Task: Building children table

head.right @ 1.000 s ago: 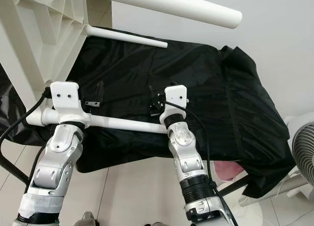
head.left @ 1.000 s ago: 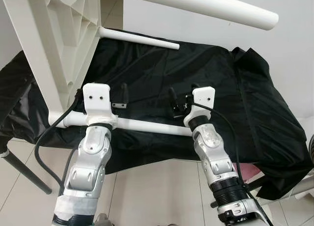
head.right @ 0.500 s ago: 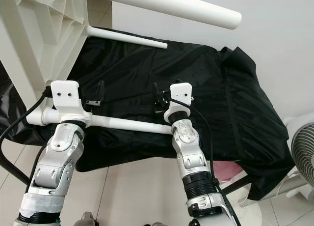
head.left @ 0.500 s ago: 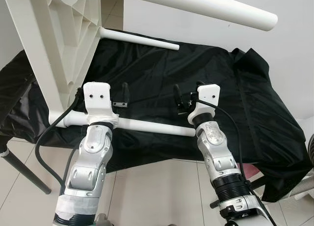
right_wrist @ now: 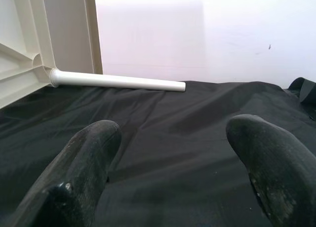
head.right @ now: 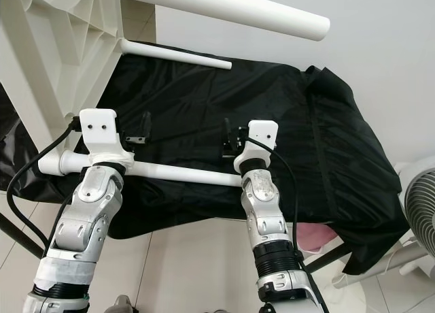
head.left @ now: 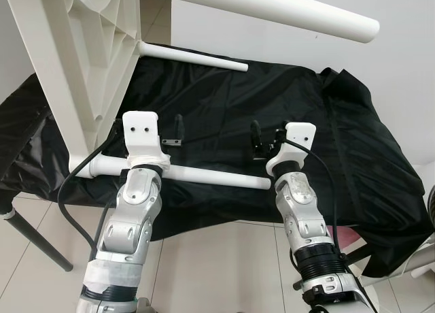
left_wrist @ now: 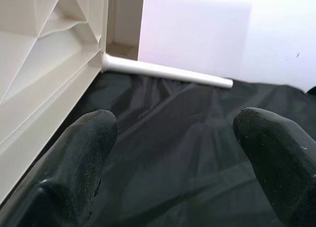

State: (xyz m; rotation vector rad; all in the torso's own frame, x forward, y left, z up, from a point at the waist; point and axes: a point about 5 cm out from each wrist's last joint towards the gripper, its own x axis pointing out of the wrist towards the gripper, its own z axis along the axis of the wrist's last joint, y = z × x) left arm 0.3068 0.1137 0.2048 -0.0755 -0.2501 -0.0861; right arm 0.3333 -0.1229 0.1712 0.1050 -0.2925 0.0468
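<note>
Across a black cloth (head.left: 224,102) that drapes a surface and hangs over its near edge lies a white children's table (head.left: 75,61) tipped on its side, its ribbed underside at the robot's left and its round legs pointing right. No writing or label can be read on any part. One leg (head.left: 204,177) runs along the cloth's near edge, just under both wrists; another leg (head.left: 194,56) lies at the far side; a third leg (head.left: 272,7) juts across the top, close to the camera.

Both grippers hover over the open middle of the cloth, between the near and far legs. The left gripper (left_wrist: 173,158) has its fingers (left_wrist: 79,168) spread wide and grips nothing; the right gripper (right_wrist: 173,158) is likewise spread wide and empty. Cloth lies free ahead of both, and tiled floor (head.left: 211,265) shows below the near edge.

Compared with a second ago, the right gripper has drifted rightward and slightly farther out, and the left wrist has shifted a little right.
</note>
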